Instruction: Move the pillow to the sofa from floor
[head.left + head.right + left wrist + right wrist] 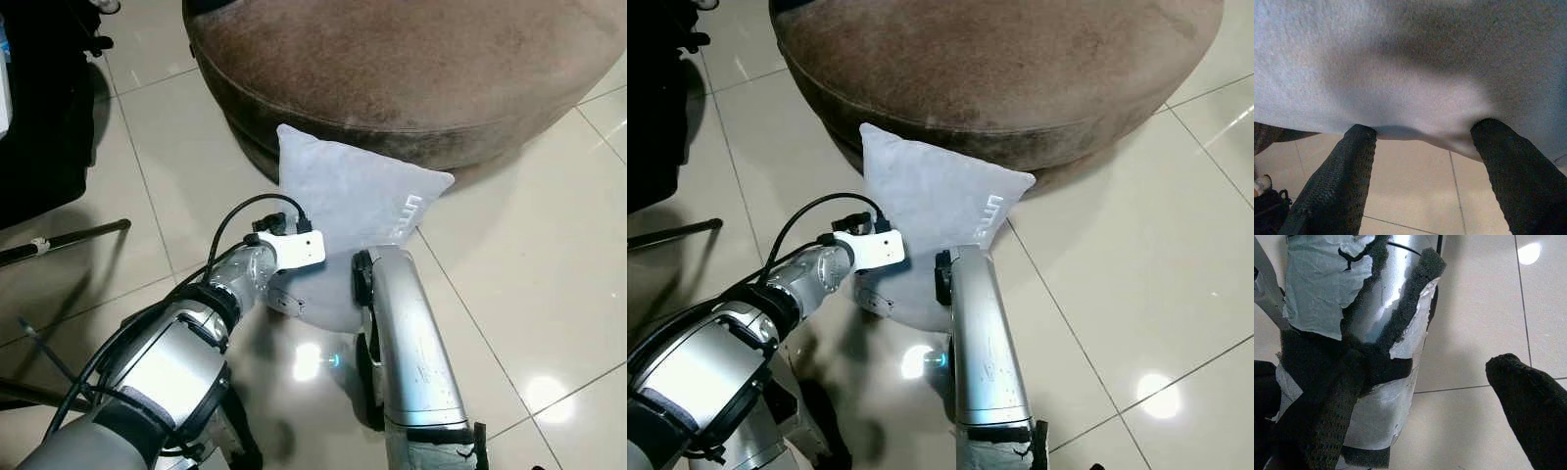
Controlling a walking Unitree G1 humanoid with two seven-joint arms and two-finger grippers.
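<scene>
A pale grey pillow (pixel 353 196) stands on the tiled floor, leaning against the base of the round brown sofa (pixel 392 59). My left arm reaches to the pillow's lower left edge. In the left wrist view my left gripper (pixel 1425 129) is open, its two black fingertips (pixel 1361 134) pressed against the bottom of the pillow (pixel 1410 63), with fabric bulging between them. My right gripper (pixel 1427 364) is open over bare tiles with nothing between its fingers, beside a silver limb wrapped in torn tape (pixel 1352 308). A silver limb (pixel 411 343) runs from the frame's bottom up to the pillow's lower edge.
A black object (pixel 39 127) fills the left side, with a dark pole (pixel 69 240) lying on the floor in front of it. Glossy beige tiles (pixel 549 274) spread out to the right of the pillow. The sofa's top has a dark thing at its far left edge.
</scene>
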